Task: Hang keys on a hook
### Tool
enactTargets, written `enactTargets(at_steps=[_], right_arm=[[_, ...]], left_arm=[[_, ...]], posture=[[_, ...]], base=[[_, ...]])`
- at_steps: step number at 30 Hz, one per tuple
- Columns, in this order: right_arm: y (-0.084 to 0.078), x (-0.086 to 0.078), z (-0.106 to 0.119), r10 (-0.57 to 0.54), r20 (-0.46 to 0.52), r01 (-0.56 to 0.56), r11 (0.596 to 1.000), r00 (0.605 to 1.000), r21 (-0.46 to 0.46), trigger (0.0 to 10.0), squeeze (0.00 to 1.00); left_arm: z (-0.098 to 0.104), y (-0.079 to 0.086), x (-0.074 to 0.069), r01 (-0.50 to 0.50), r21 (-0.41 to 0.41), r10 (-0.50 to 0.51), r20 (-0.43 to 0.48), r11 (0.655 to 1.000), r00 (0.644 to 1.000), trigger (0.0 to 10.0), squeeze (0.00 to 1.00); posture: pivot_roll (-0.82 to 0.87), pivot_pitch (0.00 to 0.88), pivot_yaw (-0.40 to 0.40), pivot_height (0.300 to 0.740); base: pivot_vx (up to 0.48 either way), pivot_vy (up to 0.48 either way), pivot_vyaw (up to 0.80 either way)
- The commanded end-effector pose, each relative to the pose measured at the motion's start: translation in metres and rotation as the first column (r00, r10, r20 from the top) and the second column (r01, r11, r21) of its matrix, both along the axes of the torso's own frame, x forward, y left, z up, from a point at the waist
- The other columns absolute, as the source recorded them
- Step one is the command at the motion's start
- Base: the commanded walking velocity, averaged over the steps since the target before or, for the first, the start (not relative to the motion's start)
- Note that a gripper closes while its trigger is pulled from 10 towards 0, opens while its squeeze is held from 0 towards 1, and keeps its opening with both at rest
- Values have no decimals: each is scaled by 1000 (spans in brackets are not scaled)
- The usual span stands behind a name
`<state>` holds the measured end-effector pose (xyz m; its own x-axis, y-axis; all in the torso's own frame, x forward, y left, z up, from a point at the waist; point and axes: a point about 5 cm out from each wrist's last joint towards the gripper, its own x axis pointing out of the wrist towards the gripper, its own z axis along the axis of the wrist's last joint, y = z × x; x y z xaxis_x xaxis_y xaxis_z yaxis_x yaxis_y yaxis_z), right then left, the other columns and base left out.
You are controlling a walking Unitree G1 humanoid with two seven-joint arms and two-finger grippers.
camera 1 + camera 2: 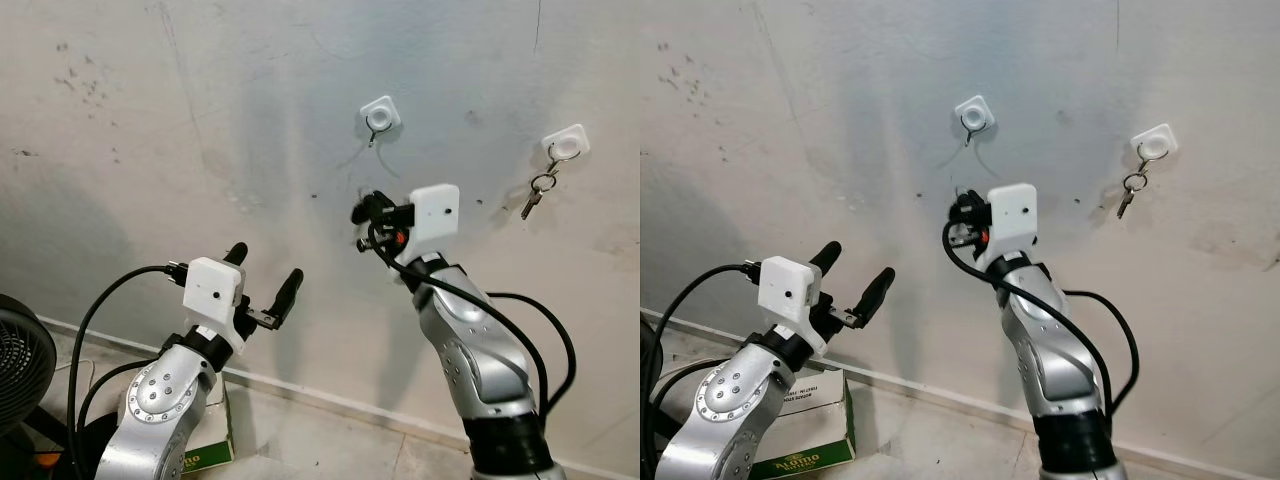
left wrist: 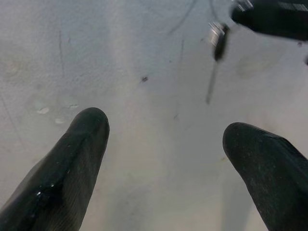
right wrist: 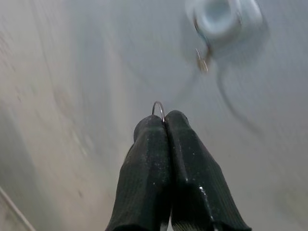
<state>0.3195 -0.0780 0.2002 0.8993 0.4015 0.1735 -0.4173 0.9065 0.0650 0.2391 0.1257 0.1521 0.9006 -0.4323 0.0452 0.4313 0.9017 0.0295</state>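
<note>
The right gripper (image 3: 164, 120) is pressed together on the key ring (image 3: 158, 109), lifted so the ring faces the empty hook (image 3: 222, 19) just above it. The left gripper (image 1: 264, 276) waits spread, lower down.

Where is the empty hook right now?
The empty hook is on the wall, up and centre in the left eye view, just above the right gripper and left of the hook with keys.

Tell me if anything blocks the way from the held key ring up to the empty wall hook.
Nothing visible does. The right gripper pinches the key ring below the empty hook, with only bare wall between them. The other hook already carries keys.
</note>
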Motion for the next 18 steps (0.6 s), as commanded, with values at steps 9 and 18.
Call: enactTargets(at_steps=[9,18], right_arm=[[9,16,23,27,80,-32,997,996,66,10000,0],[2,25,28,-23,92,15,996,996,88,10000,0]], left_arm=[[12,-2,11,27,-16,-26,63,1000,998,10000,0],[14,-7,17,44,-25,-42,74,999,996,10000,0]], posture=[[159,0,13,740],[141,0,12,740]], base=[[0,0,0],[0,0,0]])
